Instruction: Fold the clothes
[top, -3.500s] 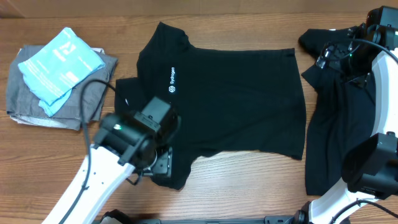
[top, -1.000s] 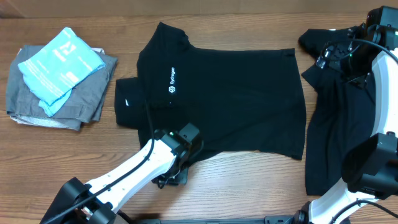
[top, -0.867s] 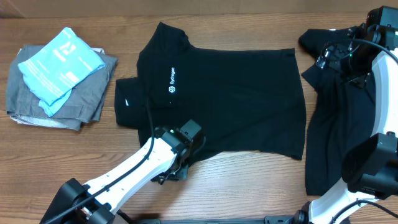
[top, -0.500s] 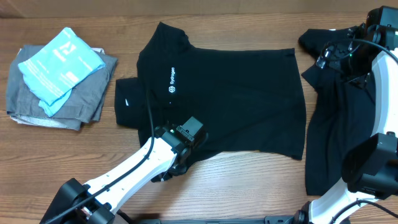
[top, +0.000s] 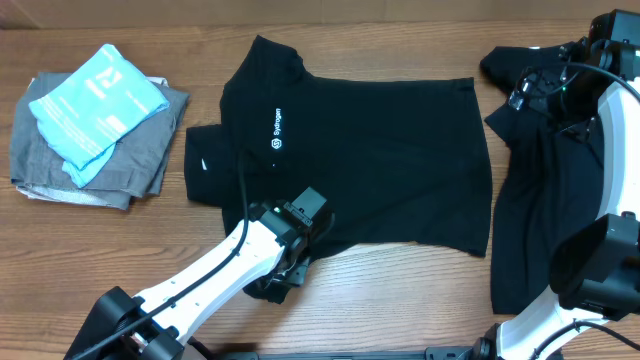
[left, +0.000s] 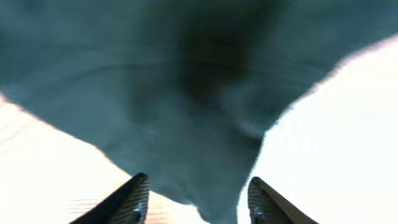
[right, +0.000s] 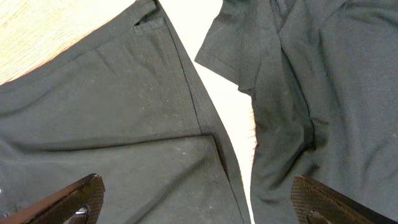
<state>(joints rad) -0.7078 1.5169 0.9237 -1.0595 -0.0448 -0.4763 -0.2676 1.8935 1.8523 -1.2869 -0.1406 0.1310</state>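
1. black short-sleeved fabric polo shirt flat mid-table, long axis left-right.
2. left gripper nearer, at its near sleeve; jaws apart, prob. holding nothing (blurry).
3. right gripper wide open, empty, far right.

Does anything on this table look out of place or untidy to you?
The black garment on the right lies rumpled, unlike the flat polo shirt; a light blue packet sits askew on the grey folded garment.

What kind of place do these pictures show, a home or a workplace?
Probably a robot test bench, not a home: a left arm and right arm reach over a wooden table, with a black polo shirt spread flat and a grey folded garment set aside.
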